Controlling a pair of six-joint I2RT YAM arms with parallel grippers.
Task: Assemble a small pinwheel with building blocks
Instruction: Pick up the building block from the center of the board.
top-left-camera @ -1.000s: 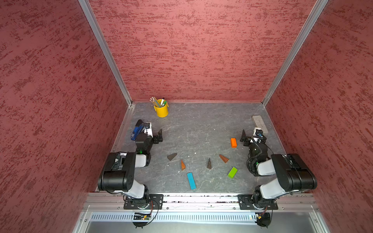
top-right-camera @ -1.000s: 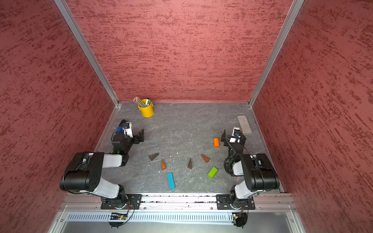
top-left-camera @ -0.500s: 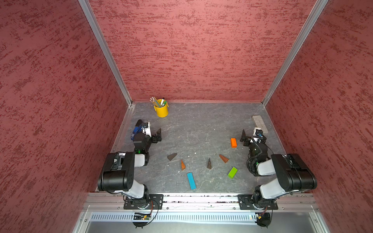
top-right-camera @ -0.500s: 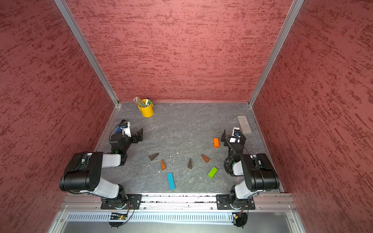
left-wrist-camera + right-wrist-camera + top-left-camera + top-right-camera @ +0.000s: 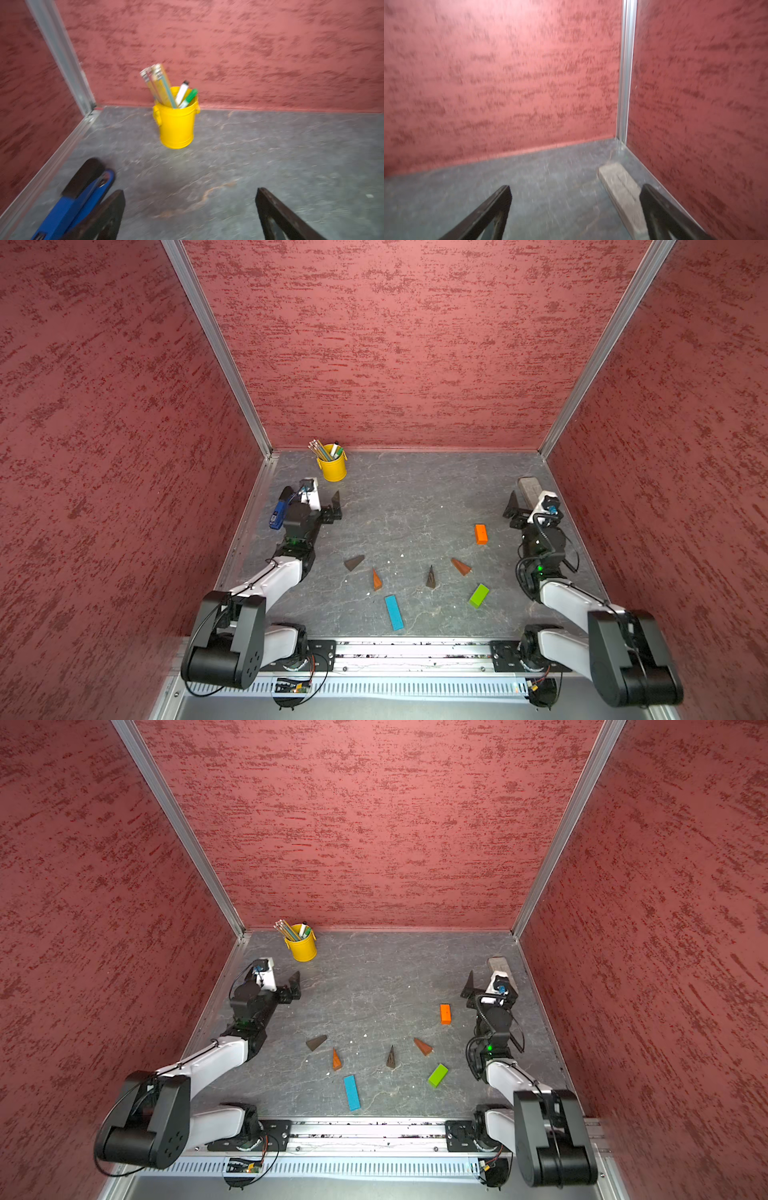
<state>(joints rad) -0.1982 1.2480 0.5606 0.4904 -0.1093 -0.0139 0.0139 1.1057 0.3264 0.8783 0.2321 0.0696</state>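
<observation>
Wooden building blocks lay loose on the slab, no 2 touching; pinwheel not begun, by my read. Orange block [image 5: 481, 534] sat toward R side, green block [image 5: 478, 595] nearer the front, apart from it. Blue bar [image 5: 393, 612] lay front-centre. 4 brown wedges in a loose arc between: far-L wedge [image 5: 354, 562], 2nd wedge [image 5: 376, 580], 3rd wedge [image 5: 431, 577], far-R wedge [image 5: 460, 566]. Left to do, I'd judge: all of it, i.e. centre, 4 blades, stem.

L gripper [image 5: 190, 193] hung spread wide, empty, just beside blue stapler [image 5: 83, 197]. R gripper [image 5: 576, 188] likewise spread, empty, by grey eraser [image 5: 623, 193]. Both well apart from the blocks.

Surface: grey veined slab [image 5: 407, 506], flat, few pale specks. Yellow cup [image 5: 332, 467] w/ pencils + markers at back-L. Room: 3 red textured walls [image 5: 395, 344], metal corner posts.
</observation>
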